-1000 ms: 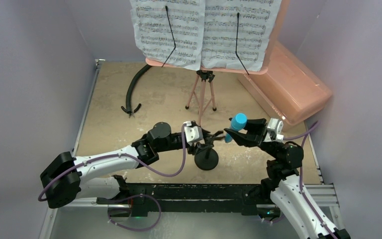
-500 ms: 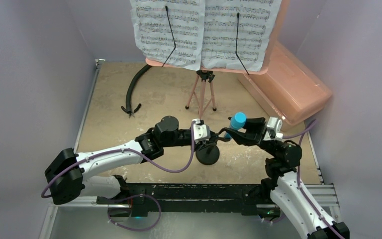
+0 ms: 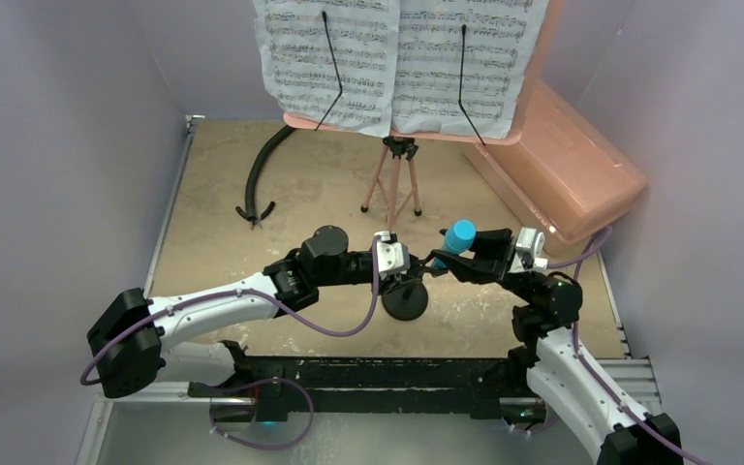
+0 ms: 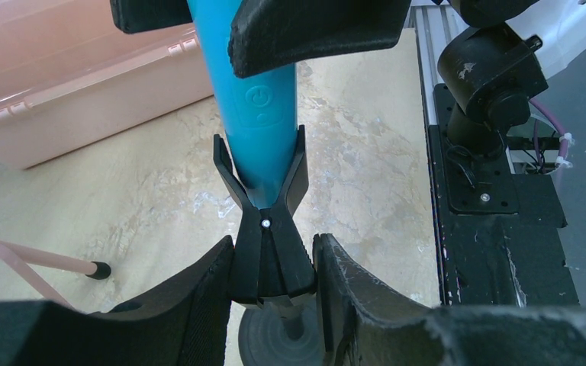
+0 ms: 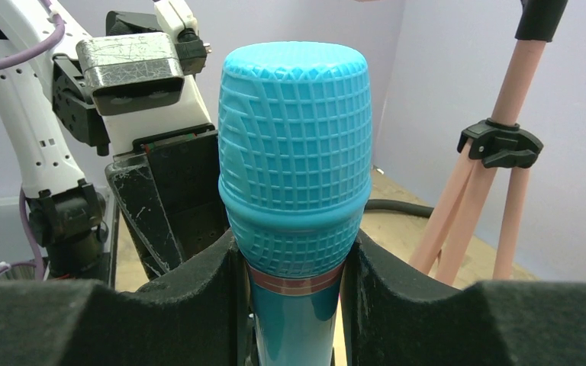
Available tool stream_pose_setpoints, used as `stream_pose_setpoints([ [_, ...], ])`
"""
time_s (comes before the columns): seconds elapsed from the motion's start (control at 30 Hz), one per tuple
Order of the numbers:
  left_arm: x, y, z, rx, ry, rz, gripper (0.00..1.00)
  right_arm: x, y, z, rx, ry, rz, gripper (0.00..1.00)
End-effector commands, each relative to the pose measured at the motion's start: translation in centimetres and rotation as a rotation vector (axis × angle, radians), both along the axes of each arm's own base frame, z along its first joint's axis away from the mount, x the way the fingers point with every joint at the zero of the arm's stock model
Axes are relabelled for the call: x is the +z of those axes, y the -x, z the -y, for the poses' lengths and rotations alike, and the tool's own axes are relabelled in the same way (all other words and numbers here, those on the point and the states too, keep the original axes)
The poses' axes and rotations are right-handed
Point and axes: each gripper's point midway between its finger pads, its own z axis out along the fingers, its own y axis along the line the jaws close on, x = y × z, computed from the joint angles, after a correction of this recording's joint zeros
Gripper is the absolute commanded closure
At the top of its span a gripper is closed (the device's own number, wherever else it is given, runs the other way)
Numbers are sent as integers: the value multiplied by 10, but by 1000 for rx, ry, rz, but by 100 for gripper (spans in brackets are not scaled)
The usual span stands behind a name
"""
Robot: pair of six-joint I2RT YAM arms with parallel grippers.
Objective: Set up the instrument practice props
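Here the right gripper (image 5: 294,267) clamps the blue microphone (image 5: 295,152) just below its head, its tail between the forked prongs of the mic stand (image 4: 263,229), whose neck the left gripper (image 4: 271,265) pinches.

two pages (image 3: 295,58), two stands (image 3: 399,147), one microphone (image 3: 462,233)

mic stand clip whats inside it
The narrow end of the blue mic sits between the prongs of the clip. The right gripper covers the mic higher up, and the left gripper hides most of the stand below.
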Motion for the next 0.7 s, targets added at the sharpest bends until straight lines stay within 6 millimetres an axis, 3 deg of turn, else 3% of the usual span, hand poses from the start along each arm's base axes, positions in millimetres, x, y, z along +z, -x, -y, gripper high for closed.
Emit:
stream_pose_setpoints([
  [0.0,4,-4,-1,19,7,13,100,10,14,-5,65,-23,56,100],
  [0.67,13,-9,-4,64,54,15,100,1,14,-13,104,18,24,100],
])
